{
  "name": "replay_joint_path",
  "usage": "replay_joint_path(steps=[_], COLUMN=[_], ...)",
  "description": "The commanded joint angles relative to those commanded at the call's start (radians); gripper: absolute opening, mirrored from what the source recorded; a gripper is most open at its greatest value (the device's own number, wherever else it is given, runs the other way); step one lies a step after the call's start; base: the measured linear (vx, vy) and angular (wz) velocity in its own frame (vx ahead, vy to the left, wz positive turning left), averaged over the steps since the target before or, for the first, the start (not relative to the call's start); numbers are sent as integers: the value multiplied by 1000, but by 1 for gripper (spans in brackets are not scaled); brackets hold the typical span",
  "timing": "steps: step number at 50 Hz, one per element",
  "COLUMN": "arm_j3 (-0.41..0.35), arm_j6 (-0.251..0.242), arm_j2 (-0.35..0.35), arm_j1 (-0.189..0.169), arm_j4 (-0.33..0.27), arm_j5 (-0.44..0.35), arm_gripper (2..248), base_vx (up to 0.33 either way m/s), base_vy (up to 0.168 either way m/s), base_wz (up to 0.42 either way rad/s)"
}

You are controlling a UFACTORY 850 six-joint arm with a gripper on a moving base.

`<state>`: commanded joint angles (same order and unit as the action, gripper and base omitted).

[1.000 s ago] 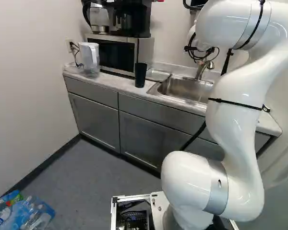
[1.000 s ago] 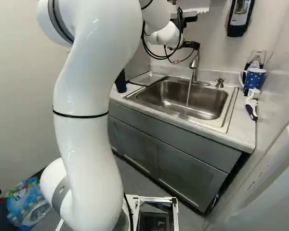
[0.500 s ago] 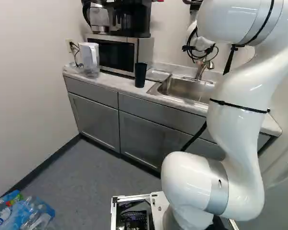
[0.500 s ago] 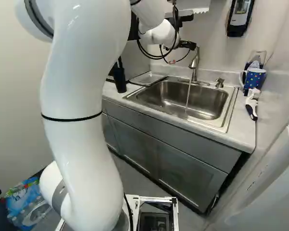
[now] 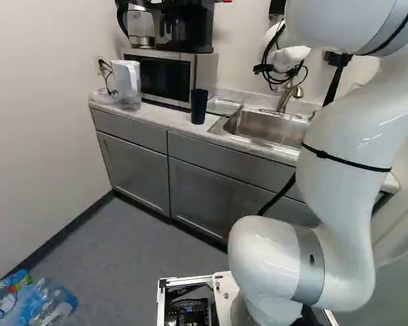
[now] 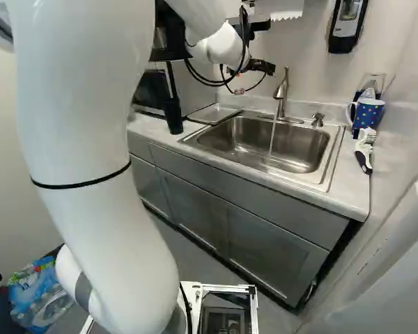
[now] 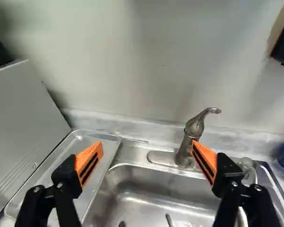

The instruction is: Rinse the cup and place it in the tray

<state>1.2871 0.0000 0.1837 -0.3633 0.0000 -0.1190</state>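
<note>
The black, orange-padded pincer (image 7: 147,147) stands open and empty, so the step seems fetching, and it should next go left to the tall black cup (image 5: 199,106).

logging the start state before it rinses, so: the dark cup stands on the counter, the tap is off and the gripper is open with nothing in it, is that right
The tap is not off: the right base view shows water running from it into the sink. The dark cup stands on the counter, and the gripper is open with nothing in it.
</note>
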Motion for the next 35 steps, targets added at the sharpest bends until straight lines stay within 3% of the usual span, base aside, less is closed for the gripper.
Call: replay_joint_path(steps=[18,35], arm_j3=[-106,-191], arm_j6=[0,0], arm_j2=[-99,-182], arm_j1=[9,-9], arm_j4=[0,0], arm_j5=[82,189], arm_gripper=[247,247], base_vx=[0,0], base_vy=[0,0], base_wz=[0,0])
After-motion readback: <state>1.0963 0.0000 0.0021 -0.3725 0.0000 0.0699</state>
